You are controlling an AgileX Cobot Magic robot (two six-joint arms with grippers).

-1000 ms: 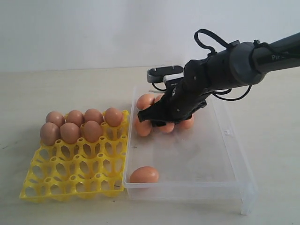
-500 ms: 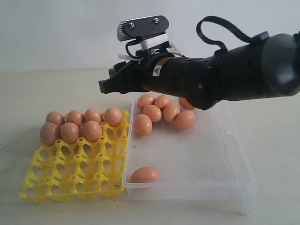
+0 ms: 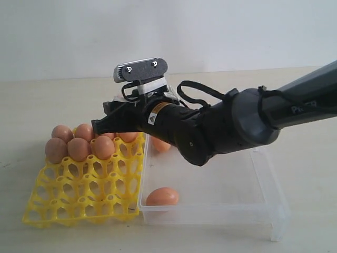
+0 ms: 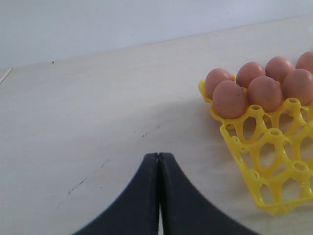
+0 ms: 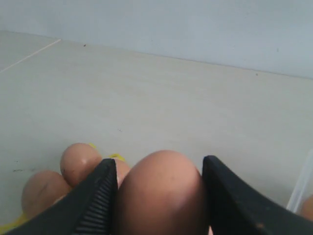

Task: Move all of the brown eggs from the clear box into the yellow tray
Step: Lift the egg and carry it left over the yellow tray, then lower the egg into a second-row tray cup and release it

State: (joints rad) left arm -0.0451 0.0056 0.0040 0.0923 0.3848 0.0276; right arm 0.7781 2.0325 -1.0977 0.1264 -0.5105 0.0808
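My right gripper (image 5: 159, 160) is shut on a brown egg (image 5: 161, 196), its black fingers (image 5: 100, 196) pressed on both sides of it. In the exterior view that gripper (image 3: 101, 126) hangs above the back right of the yellow tray (image 3: 79, 195), just over the brown eggs (image 3: 79, 149) that fill its far cups. The clear box (image 3: 268, 179) holds one egg (image 3: 162, 196) near its front left corner and another (image 3: 160, 145) half hidden behind the arm. My left gripper (image 4: 159, 155) is shut and empty, low over bare table beside the tray (image 4: 254, 147).
The right arm (image 3: 226, 129) stretches across the clear box and hides its far half. The tray's front rows are open cups. The tray and the box stand side by side on a pale table (image 3: 310, 137).
The right arm rose out of the clear box with an egg, swung left, then came down over the tray's back right. The left gripper is not seen earlier.
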